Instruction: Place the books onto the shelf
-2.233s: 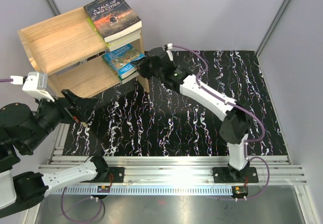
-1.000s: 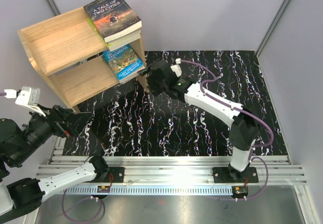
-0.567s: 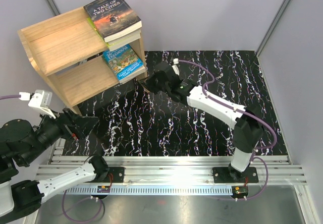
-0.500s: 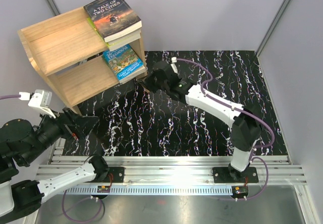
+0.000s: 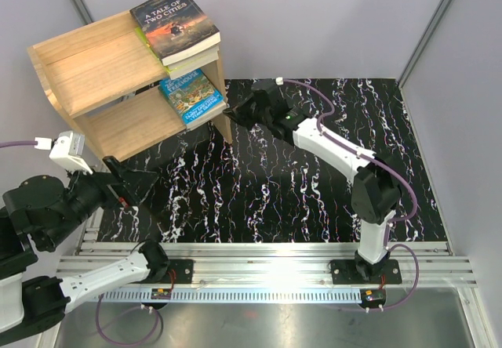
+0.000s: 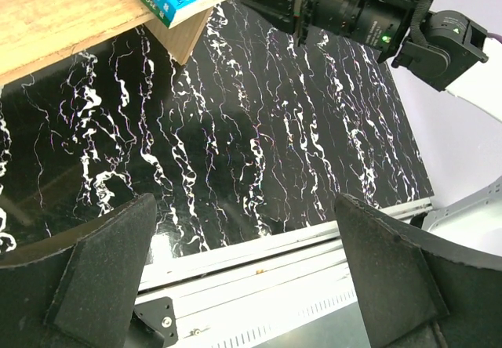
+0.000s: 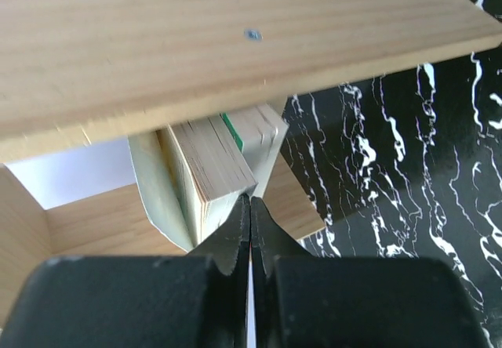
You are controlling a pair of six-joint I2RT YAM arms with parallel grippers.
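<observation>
Pale wood shelf (image 5: 94, 72), black white-veined table (image 5: 298, 195)

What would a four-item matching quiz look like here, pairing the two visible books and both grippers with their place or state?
1. A Tale of Two Cities book
2. blue Treehouse book
3. left gripper
4. right gripper

A. top tier of the wooden shelf
B. shut, tips by the lower tier
C. open above the black marbled tabletop
D. lying on the lower tier

Pairs: 1-A, 2-D, 3-C, 4-B
</observation>
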